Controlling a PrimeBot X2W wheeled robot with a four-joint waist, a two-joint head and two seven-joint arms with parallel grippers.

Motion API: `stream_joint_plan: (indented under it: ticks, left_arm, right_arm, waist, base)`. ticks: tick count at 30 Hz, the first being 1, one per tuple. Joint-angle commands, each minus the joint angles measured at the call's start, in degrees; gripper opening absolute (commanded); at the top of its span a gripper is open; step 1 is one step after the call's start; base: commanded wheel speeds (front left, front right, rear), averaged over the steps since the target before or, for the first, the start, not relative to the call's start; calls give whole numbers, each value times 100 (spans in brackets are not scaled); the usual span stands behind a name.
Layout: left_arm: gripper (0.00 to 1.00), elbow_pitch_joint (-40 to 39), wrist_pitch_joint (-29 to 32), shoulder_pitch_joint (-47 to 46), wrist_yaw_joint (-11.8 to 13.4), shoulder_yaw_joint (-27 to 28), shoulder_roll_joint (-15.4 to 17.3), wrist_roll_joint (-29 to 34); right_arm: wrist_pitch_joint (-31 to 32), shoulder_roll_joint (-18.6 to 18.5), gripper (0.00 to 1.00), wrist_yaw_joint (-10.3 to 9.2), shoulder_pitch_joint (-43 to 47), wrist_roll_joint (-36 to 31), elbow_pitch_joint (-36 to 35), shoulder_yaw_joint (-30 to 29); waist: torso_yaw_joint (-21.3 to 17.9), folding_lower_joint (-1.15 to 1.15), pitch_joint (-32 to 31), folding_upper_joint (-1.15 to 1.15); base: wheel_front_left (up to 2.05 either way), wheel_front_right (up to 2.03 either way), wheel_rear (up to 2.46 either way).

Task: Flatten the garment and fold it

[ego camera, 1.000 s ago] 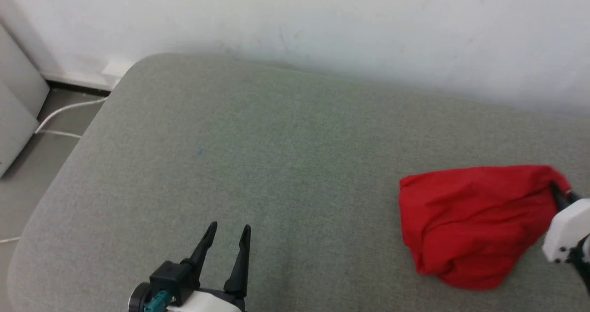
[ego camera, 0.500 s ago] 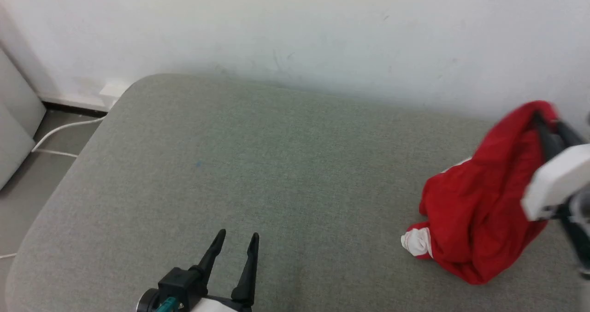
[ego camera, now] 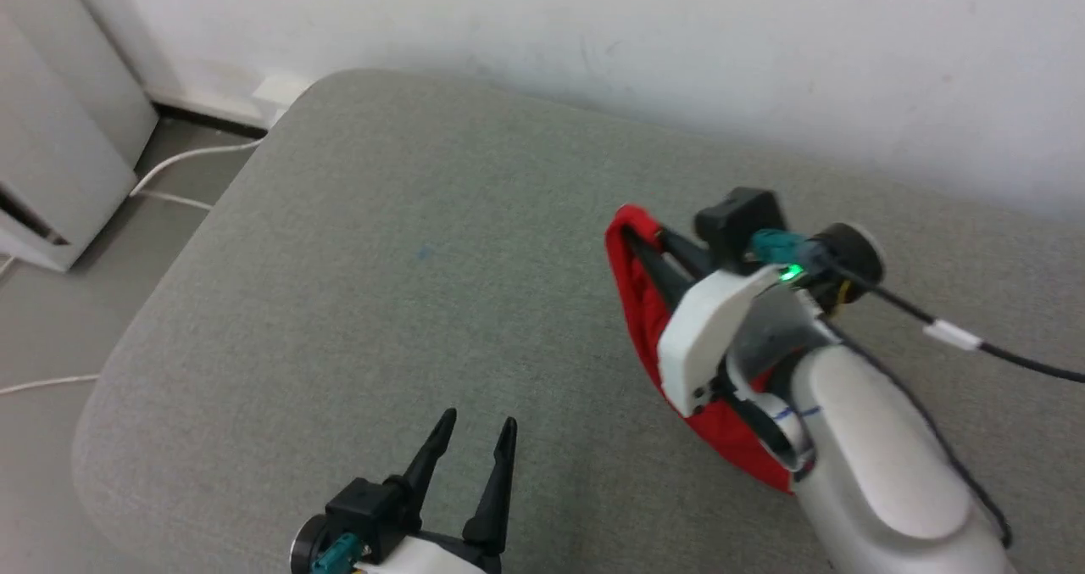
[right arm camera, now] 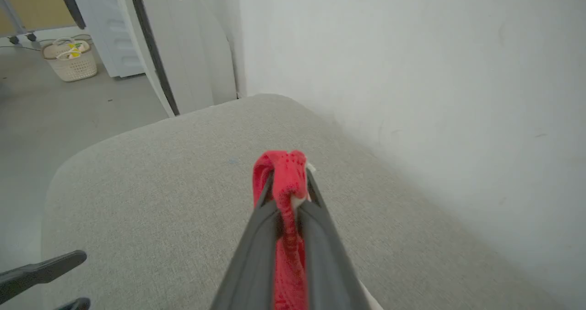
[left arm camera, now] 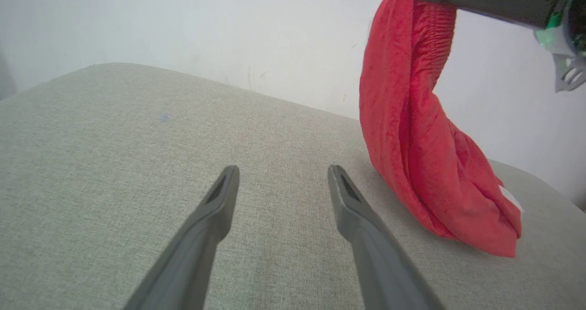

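Open cushion [ego camera: 381, 286] left of hanging garment [ego camera: 640, 328]

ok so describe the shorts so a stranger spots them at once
Find the big grey cushion by the white wall. Over its right part the right hand pinches the shorts by the waistband, lower end on the cushion. Nothing else is red.

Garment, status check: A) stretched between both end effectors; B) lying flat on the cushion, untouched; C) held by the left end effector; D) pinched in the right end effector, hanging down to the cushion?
D: the right end effector is shut on the garment at its gathered edge, and the cloth hangs down onto the cushion, while the left end effector stands open and empty.
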Motion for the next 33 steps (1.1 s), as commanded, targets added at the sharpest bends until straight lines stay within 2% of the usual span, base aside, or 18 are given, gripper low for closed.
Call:
stream_joint_plan:
  ticks: [1, 2, 3, 7, 10, 16, 21, 27, 32, 33]
  left_arm:
    - [100, -8, -27, -102, 57, -63, -8, -70]
    - [100, -3, -27, -121, 75, -97, -8, -92]
    - [100, 2, -27, -138, 92, -129, -8, -111]
    - [100, 5, -27, -201, 163, -197, -8, -176]
    - [100, 9, -27, -216, 215, -170, -8, -193]
    - [100, -14, -27, -194, 195, 49, -8, -137]
    - [100, -91, -27, -196, 139, 309, -8, -95]
    - [100, -128, -27, -205, 56, 512, -8, -95]
    - [100, -56, -27, -195, -14, 586, -8, -70]
    - [100, -56, -27, -195, -14, 586, -8, -70]
  right_arm:
    - [-236, 38, 0, -12, -216, 75, 462, 229]
    - [-315, 52, 0, -12, -293, 127, 753, 367]
    - [-385, 59, 100, -12, -377, 160, 1021, 553]
    - [-556, 45, 100, -12, -652, 448, 1901, 1159]
    - [-722, -79, 100, -12, -810, 719, 2228, 1480]
    - [-1359, -491, 100, -12, -1062, 1029, 2360, 1446]
    - [-2065, -881, 100, -12, -1010, 993, 2236, 808]
    - [-2712, -1215, 100, -12, -307, 775, 1904, -299]
    - [-2954, -1206, 100, -12, 601, 536, 1311, -1287]
    - [-2954, -1206, 100, -12, 601, 536, 1311, -1287]
  waist:
    - [280, 0, 257, 0]
    - [318, 0, 278, 0]
    - [350, 0, 298, 0]
    - [408, 0, 324, 0]
    - [337, 0, 274, 0]
    - [-56, 0, 8, 0]
    - [-476, 0, -230, 0]
    - [-905, 0, -466, 0]
    - [-1221, 0, -538, 0]
    - [-1221, 0, -538, 0]
  base:
    - [0, 0, 0]
    - [0, 0, 0]
    - [0, 0, 0]
    - [0, 0, 0]
    - [0, 0, 0]
    - [0, 0, 0]
    - [0, 0, 0]
    - [0, 0, 0]
    - [0, 0, 0]
    - [0, 0, 0]
